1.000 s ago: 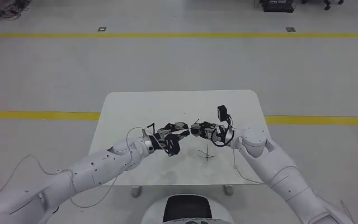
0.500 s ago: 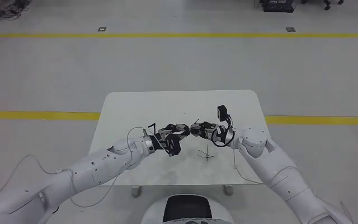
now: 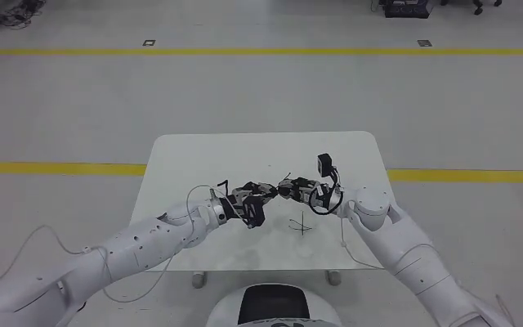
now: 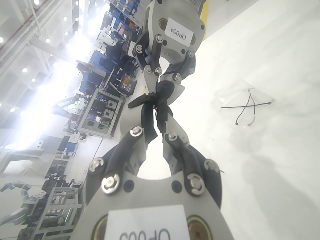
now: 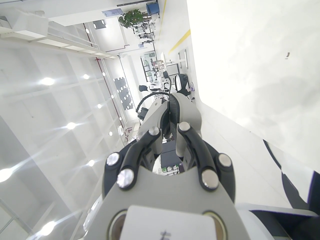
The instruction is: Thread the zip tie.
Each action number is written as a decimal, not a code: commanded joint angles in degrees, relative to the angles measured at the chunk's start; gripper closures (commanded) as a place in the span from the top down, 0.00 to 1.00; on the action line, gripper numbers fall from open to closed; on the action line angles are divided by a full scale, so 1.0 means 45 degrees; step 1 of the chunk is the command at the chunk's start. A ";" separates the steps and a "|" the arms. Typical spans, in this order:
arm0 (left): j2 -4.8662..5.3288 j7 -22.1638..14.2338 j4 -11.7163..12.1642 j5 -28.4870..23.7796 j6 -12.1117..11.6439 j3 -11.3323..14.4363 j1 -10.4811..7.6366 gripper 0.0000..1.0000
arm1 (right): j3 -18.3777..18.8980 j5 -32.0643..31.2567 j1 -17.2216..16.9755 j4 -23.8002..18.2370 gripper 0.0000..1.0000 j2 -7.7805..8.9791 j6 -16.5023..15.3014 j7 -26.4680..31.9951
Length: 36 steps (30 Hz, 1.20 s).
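Above the middle of the white table (image 3: 196, 163) my two grippers meet tip to tip. My right gripper (image 5: 170, 117) is shut on a thin black zip tie (image 5: 168, 83), whose strand curves away from its fingertips in a loop. In the left wrist view my left gripper (image 4: 153, 112) is shut on the same tie directly in front of the right gripper (image 4: 163, 89). From the top, the left gripper (image 3: 267, 193) and the right gripper (image 3: 287, 190) nearly touch. The pinched part of the tie is hidden between the pads.
Several loose black zip ties (image 3: 301, 222) lie crossed on the table near its front edge, below the right gripper; they also show on the white surface (image 4: 250, 106). A small dark speck (image 5: 287, 55) lies farther off on the tabletop.
My left gripper has edged slightly towards the right gripper. The right arm and the loose ties on the table have kept still.
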 commanded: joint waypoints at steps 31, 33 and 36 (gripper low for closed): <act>-0.0021 0.0220 0.0179 0.0000 0.0455 0.0000 0.0108 0.00 | 0.0224 -0.0298 -0.0100 0.0043 1.00 -0.0155 -0.0109 0.0359; -0.0019 0.0305 0.0176 0.0000 0.0566 0.0000 0.0179 0.00 | 0.0268 -0.0324 -0.0138 0.0029 1.00 -0.0155 -0.0146 0.0360; 0.0010 0.0390 0.0138 0.0000 0.0652 0.0000 0.0269 0.00 | 0.0374 -0.0418 -0.0231 -0.0016 1.00 -0.0140 -0.0227 0.0320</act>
